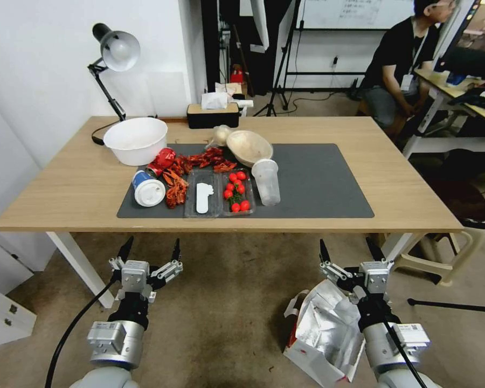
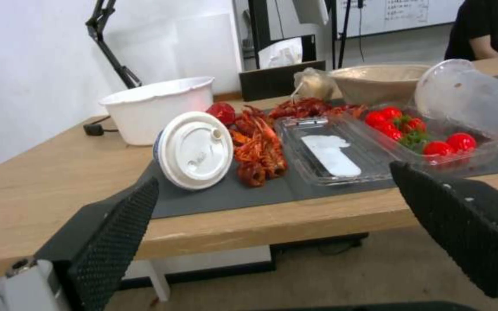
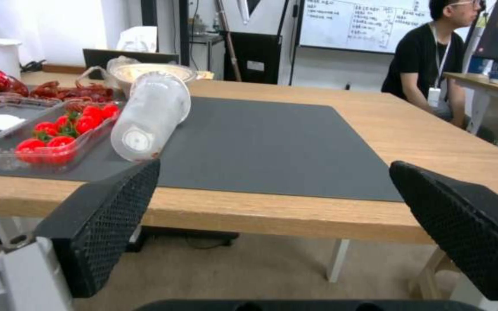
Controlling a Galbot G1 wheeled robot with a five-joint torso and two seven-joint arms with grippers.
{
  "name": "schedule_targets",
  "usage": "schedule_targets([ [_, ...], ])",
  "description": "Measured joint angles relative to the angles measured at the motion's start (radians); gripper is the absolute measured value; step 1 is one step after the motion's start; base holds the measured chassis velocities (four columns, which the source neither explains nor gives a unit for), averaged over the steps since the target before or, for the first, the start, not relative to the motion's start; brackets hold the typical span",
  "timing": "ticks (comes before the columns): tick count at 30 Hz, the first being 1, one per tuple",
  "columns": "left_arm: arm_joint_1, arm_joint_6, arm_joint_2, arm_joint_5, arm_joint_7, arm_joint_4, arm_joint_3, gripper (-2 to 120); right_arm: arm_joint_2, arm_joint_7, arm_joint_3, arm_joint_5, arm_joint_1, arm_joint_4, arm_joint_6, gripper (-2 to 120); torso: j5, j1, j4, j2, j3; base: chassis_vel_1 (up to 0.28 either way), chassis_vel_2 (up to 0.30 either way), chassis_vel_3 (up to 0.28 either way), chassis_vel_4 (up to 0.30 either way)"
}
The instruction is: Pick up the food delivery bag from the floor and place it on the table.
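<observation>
The food delivery bag, white with a silver foil lining and a red side, stands open on the floor at the lower right of the head view, partly behind my right arm. My right gripper hovers open just above and beyond the bag, in front of the table. My left gripper is open too, level with it on the left, with nothing between its fingers. In the wrist views both point at the table's front edge: left gripper, right gripper, table.
On the dark grey mat beside a white bowl lie crayfish shells, a tipped lidded cup, clear trays with tomatoes, a clear cup and a tan bowl. A desk lamp and tissue box stand behind. A stool is at the right.
</observation>
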Motion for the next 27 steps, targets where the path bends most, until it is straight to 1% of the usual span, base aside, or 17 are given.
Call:
schedule_targets([
  [22,0.001,0.004,0.001,-0.004,-0.003,0.000,0.001,100,0.006,-0.007,-0.001,-0.001,-0.010,0.006,-0.009,100,0.0002,0.000,0.0000,0.000,0.000,0.000,0.000,0.000,0.000],
  [24,0.003,0.019,0.006,-0.018,-0.014,-0.006,0.005,100,0.017,-0.022,-0.003,-0.007,-0.029,0.019,-0.026,100,-0.0003,0.000,0.0004,0.000,0.000,0.000,0.000,0.000,0.000],
  [26,0.016,0.077,0.023,-0.076,-0.057,-0.035,0.023,100,0.064,-0.085,-0.023,-0.029,-0.108,0.067,-0.098,100,0.0001,0.000,0.0001,0.000,0.000,0.000,0.000,0.000,0.000],
  [27,0.028,0.130,0.040,-0.128,-0.096,-0.059,0.039,100,0.092,-0.127,-0.033,-0.040,-0.163,0.098,-0.139,100,-0.0007,0.000,-0.0009,0.000,0.000,0.000,0.000,0.000,0.000],
])
